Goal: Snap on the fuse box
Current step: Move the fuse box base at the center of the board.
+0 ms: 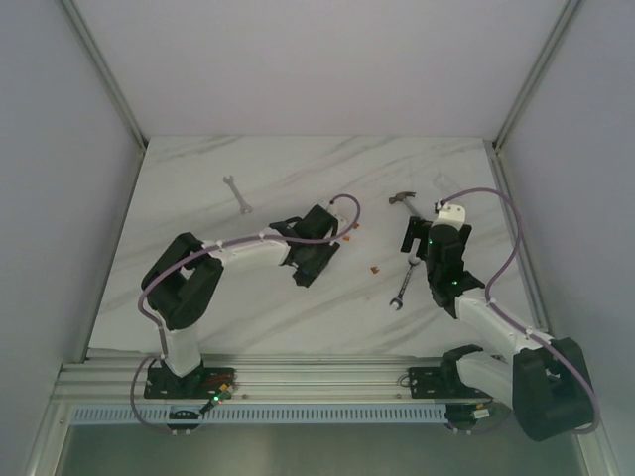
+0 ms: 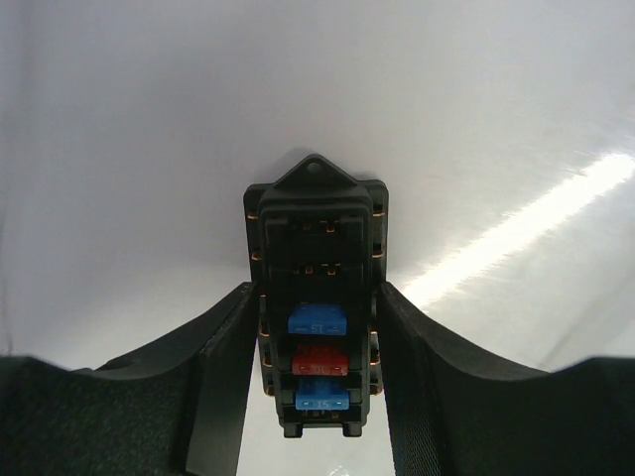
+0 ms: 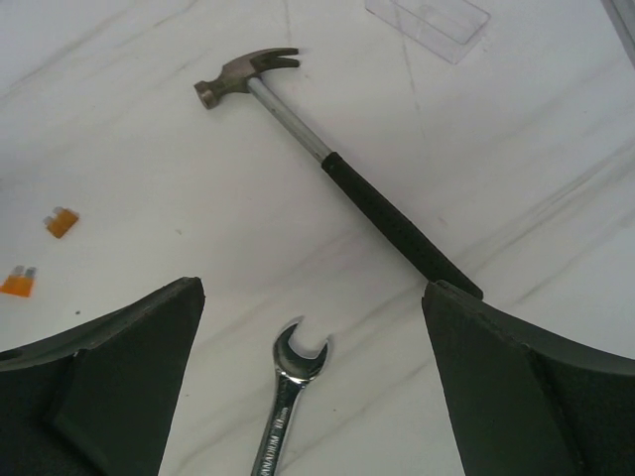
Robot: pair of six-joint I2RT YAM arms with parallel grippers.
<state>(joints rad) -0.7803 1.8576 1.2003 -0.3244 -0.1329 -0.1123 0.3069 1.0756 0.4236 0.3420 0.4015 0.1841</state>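
The fuse box [image 2: 316, 223] is a black block with a blue, a red and a blue fuse in its near slots. My left gripper [image 2: 317, 294] is shut on its two long sides and holds it over the white table. In the top view the left gripper [image 1: 310, 264] is at the table's middle, and the box is hard to tell apart from the dark fingers. My right gripper [image 3: 313, 297] is open and empty above a wrench head [image 3: 301, 355]. In the top view it [image 1: 415, 243] is right of centre. A clear plastic piece [image 3: 429, 20] lies beyond the hammer.
A hammer [image 3: 327, 159] lies ahead of the right gripper; it also shows in the top view [image 1: 402, 198]. A wrench [image 1: 405, 283] lies under the right gripper and a second wrench [image 1: 236, 193] at the back left. Loose orange fuses [image 3: 62, 222] [image 1: 374, 270] lie between the arms.
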